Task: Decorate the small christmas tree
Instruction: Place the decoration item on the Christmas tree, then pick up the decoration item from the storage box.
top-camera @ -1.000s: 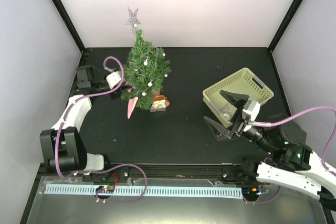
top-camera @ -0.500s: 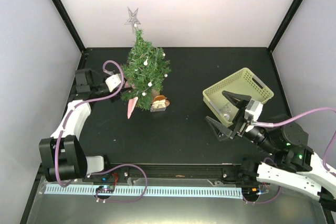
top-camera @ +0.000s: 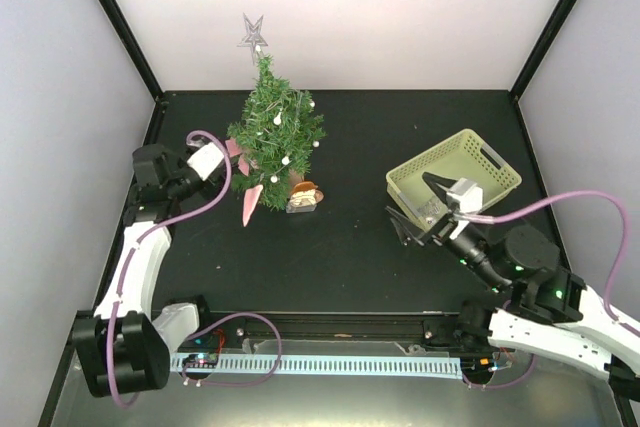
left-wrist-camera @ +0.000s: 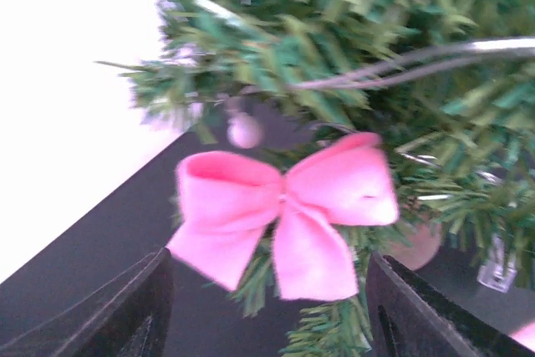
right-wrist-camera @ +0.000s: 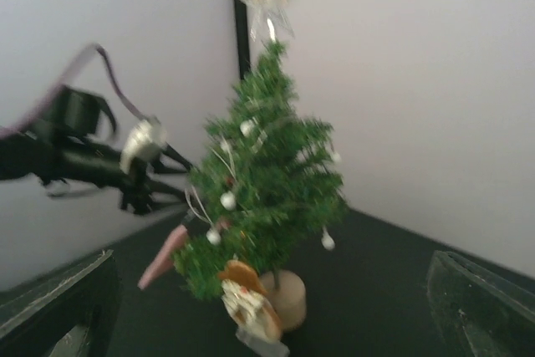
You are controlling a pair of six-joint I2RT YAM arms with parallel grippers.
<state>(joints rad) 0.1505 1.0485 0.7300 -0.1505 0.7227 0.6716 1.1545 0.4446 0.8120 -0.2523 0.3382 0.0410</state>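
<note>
One small christmas tree point(top-camera: 275, 137) of dark green bristly needles stands on the single black counter point(top-camera: 350, 247). It bears one silver wire star point(top-camera: 251, 33), one pink fabric bow point(left-wrist-camera: 284, 211) and at least five small white balls point(right-wrist-camera: 227, 200). From its lower branches hangs one pink tapered cone point(top-camera: 250, 207), and at its foot lies one brown-and-white figure ornament point(top-camera: 303, 195). There is one pale green plastic basket point(top-camera: 497, 162).

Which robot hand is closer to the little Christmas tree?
Left. The left gripper sits right beside the small christmas tree, at its lower branches; the right gripper is far off, over by the green basket.
</note>
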